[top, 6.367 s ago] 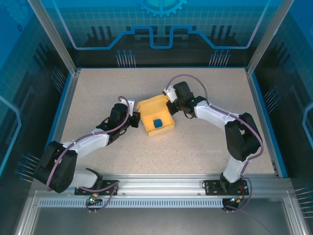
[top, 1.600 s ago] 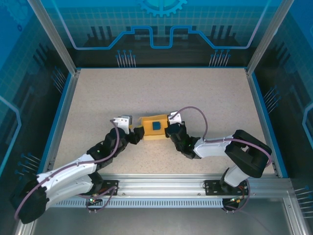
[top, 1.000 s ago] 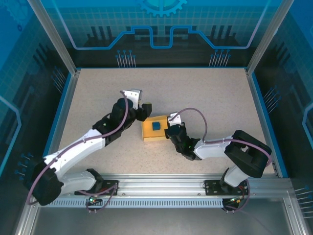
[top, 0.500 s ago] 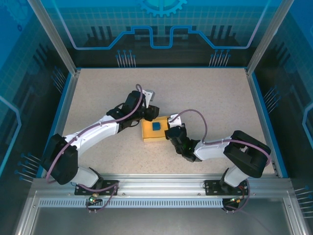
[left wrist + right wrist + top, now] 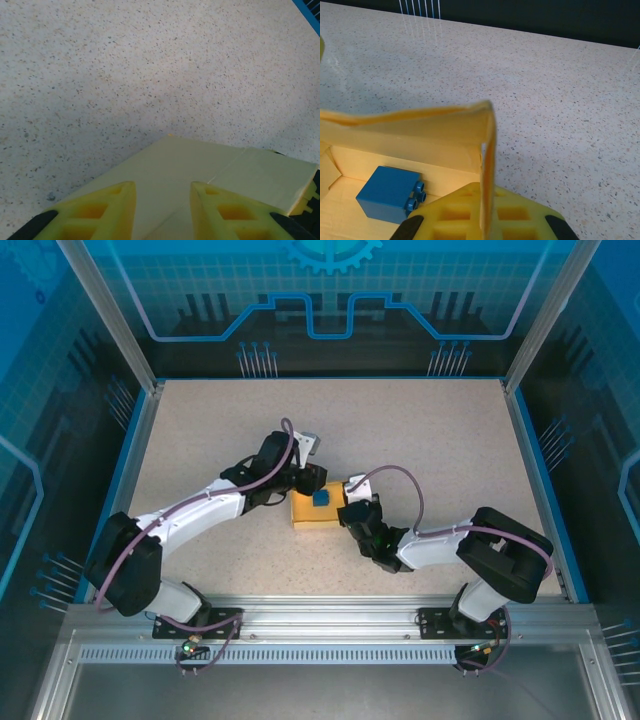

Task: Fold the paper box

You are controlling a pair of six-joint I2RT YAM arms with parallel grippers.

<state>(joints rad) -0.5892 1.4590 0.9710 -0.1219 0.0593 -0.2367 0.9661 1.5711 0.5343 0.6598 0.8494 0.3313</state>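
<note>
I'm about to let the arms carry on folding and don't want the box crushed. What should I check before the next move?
1. Right pincer clamped on the paper box side wall: ok.
2. Blue brick lying inside the box: ok.
3. Left pincer over the flap, jaws apart: ok.
4. Left fingers pressing on the flap: cannot tell.
5. Box closed over the brick: not ok, open on top.
</note>
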